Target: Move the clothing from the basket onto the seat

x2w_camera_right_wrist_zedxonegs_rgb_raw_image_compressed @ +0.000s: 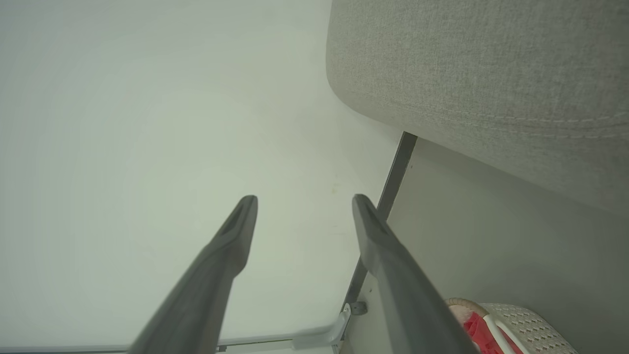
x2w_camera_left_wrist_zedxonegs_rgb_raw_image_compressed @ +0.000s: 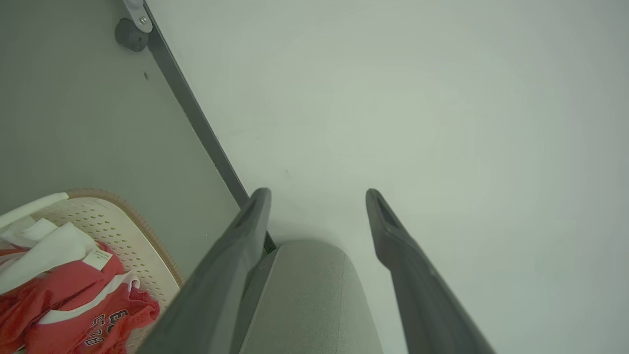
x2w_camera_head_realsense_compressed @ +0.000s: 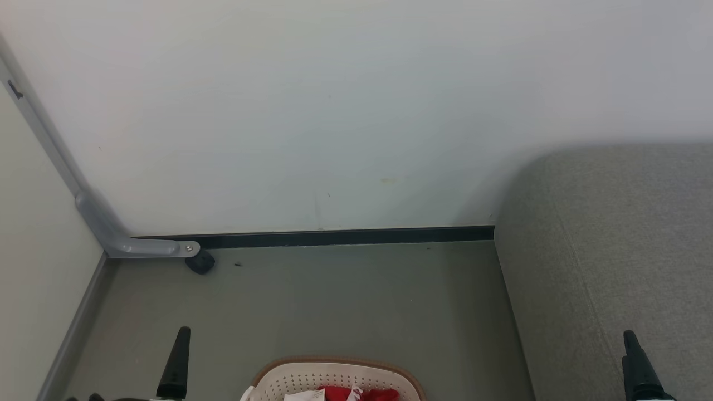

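A smooth grey-green floor (x2w_camera_head_realsense_compressed: 334,301) runs back to a plain pale wall (x2w_camera_head_realsense_compressed: 334,111), with a dark skirting strip (x2w_camera_head_realsense_compressed: 345,238) along the joint. At the left a pale side panel (x2w_camera_head_realsense_compressed: 33,250) closes the corner. A grey metal frame (x2w_camera_head_realsense_compressed: 105,224) slants down along it to a foot that ends in a dark caster (x2w_camera_head_realsense_compressed: 199,262). The seat (x2w_camera_head_realsense_compressed: 613,234), grey fabric with a rounded corner and a stitched seam, takes up the right side, and its side face drops straight to the floor. The basket (x2w_camera_head_realsense_compressed: 301,379) stands on the floor at the near edge of the head view, left of the seat and apart from it. The clothing (x2w_camera_left_wrist_zedxonegs_rgb_raw_image_compressed: 73,295) is heaped inside it, red with white bands. Open floor lies between basket, skirting and seat. The left gripper (x2w_camera_left_wrist_zedxonegs_rgb_raw_image_compressed: 317,192) has its fingers spread wide with nothing between them. The right gripper (x2w_camera_right_wrist_zedxonegs_rgb_raw_image_compressed: 303,198) is spread the same way, its finger showing in front of the seat in the head view.
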Controlling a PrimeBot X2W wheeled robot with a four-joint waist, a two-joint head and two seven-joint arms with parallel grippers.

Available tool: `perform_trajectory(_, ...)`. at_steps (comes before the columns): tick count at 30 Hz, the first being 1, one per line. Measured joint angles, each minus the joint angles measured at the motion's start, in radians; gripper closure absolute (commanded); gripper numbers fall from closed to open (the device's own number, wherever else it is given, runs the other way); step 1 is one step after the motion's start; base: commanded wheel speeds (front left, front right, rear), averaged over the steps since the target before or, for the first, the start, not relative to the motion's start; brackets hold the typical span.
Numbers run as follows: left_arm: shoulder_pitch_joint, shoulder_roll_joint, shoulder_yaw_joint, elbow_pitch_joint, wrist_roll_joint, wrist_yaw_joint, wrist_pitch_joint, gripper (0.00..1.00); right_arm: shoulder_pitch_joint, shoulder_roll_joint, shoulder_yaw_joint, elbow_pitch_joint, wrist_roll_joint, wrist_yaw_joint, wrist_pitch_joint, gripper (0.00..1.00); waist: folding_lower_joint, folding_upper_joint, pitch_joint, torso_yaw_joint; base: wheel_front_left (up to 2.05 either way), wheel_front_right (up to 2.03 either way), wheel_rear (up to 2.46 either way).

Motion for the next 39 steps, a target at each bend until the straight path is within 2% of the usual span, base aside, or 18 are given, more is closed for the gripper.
perform_trajectory(6,-0.018,0.015,-0.038,0.012,0.106,0.031,-0.02,0.0,-0.02,-0.036,0.043,-0.001,-0.124,-0.002,-0.037,0.0,0.0,0.0,-0.001,0.0,0.0,0.0,0.0)
perform_trajectory(15,-0.048,0.033,-0.073,0.016,0.265,0.085,-0.05,0.0,-0.04,-0.092,0.12,-0.004,-0.319,-0.036,-0.072,0.0,0.0,0.0,-0.003,0.001,0.0,0.0,0.0)
perform_trajectory(39,-0.07,0.066,-0.172,0.04,0.648,0.156,-0.135,0.0,-0.057,-0.162,0.266,0.014,-0.677,-0.105,-0.158,0.0,0.0,0.0,-0.02,0.01,0.0,0.0,0.0)
